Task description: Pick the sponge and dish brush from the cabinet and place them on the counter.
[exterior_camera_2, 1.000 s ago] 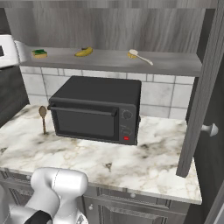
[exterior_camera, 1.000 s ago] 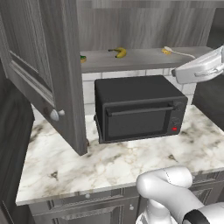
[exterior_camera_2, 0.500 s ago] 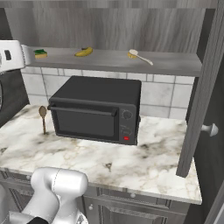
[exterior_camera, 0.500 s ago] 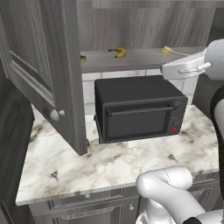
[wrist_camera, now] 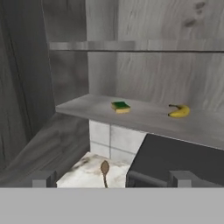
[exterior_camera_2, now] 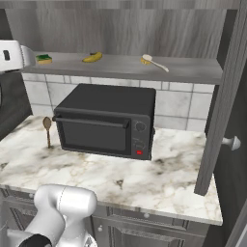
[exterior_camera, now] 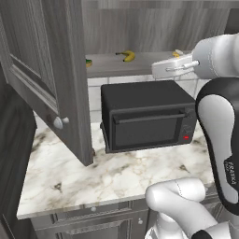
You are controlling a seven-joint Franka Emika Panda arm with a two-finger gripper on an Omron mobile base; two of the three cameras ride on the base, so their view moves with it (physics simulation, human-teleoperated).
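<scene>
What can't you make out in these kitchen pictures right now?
- Sponge, left base view: mostly hidden by the open cabinet door.
- Dish brush, left base view: handle covered by the robot's hand.
- Gripper, hand view: only the fingertips show at the bottom.
- Spoon, hand view: handle cut off.

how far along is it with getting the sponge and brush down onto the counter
Done: the cabinet door stands open. Nothing is in hand: the gripper is open and empty, facing the shelf. Left: both items. The sponge and dish brush lie on the shelf beside a banana; neither has reached the counter, where the toaster oven sits.
</scene>
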